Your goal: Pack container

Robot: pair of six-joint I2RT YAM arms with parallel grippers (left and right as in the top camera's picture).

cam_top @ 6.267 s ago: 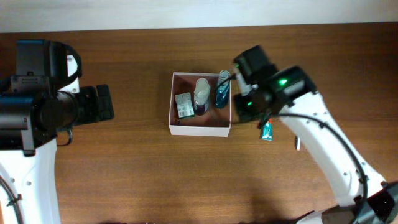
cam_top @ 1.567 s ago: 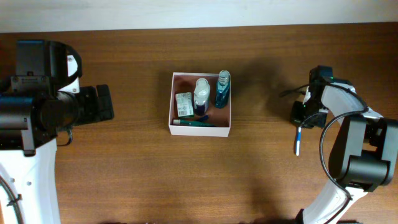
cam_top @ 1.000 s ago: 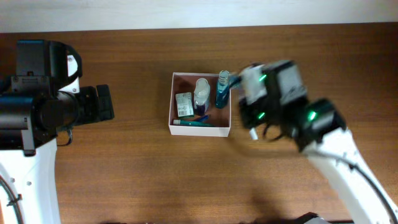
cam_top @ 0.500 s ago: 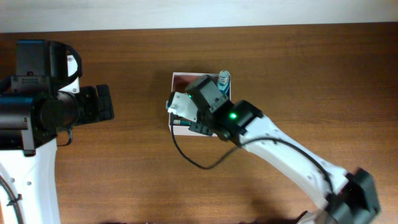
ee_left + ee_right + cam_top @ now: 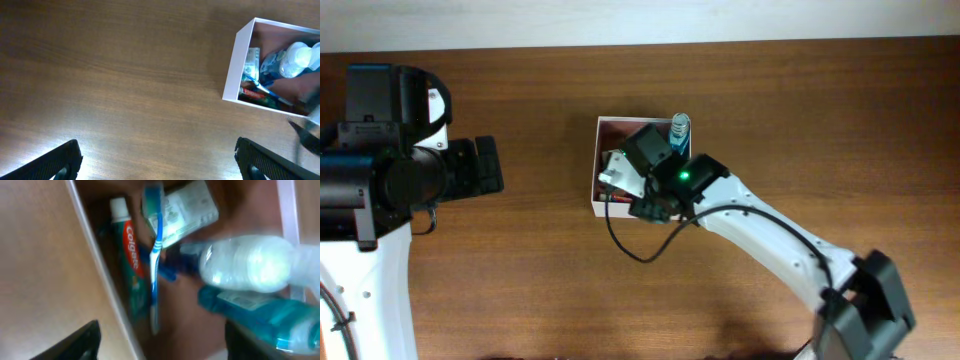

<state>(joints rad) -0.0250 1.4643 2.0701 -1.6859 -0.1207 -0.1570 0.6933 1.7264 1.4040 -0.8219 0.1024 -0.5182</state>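
Observation:
The container is a square white-walled box with a reddish-brown inside, at the table's middle. It also shows in the left wrist view and the right wrist view. In it lie a toothpaste tube, a blue toothbrush, a green-and-white soap box, a clear bottle and a blue bottle. My right gripper hovers over the box, jaws wide open and empty, above the toothbrush. My left gripper is open and empty, well left of the box.
My right arm stretches from the front right corner across the table and hides much of the box from above. Bare brown wood surrounds the box. The table's back edge meets a pale wall.
My right arm swung from the table's right side, where the toothbrush lay, to over the container. The toothbrush now lies in the box beside the toothpaste. The left arm has not moved.

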